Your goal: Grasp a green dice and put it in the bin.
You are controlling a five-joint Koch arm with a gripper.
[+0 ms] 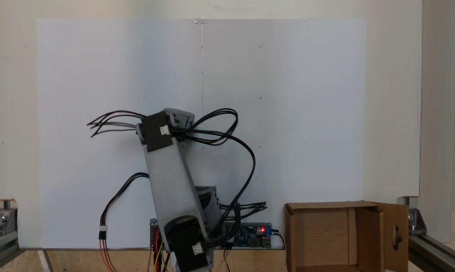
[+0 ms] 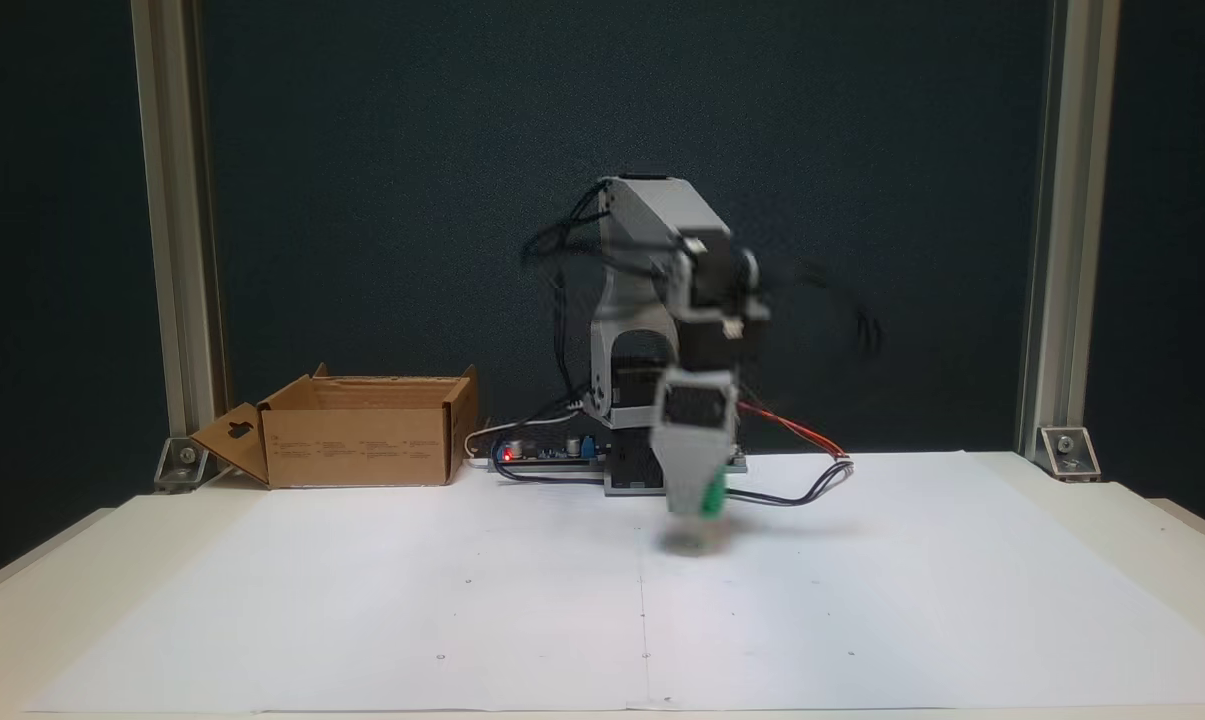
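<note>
Jaws: pointing down, low over the worktop (image 2: 262, 600), in the middle of the fixed view (image 2: 699, 505). The picture is blurred there. A green patch sits at the tip, so I judge the jaws are clenched on the dice, but the gap itself is not sharp.

Dice: the green dice (image 2: 712, 497) is at the tip of the jaws, slightly above the white sheet, with a soft shadow under it. It looks lifted, not resting.

Arm: the grey arm (image 1: 170, 177) leans over from its base at the far side of the worktop; black cables loop around the upper joint.

Bin: the cardboard bin (image 2: 362, 445) stands on the far left in that same fixed view, open at the top, its flap with the keyhole cutout spread outward to the left. In the fixed view from above it is at the lower right (image 1: 293, 234).

Key relation: the bin lies to the left of the jaws and farther back, well apart. The coming move is, in my judgement, a carry leftward and back, high enough to pass the raised flaps.

Risk: the dice is small; a loose hold may drop it on the way.
</note>
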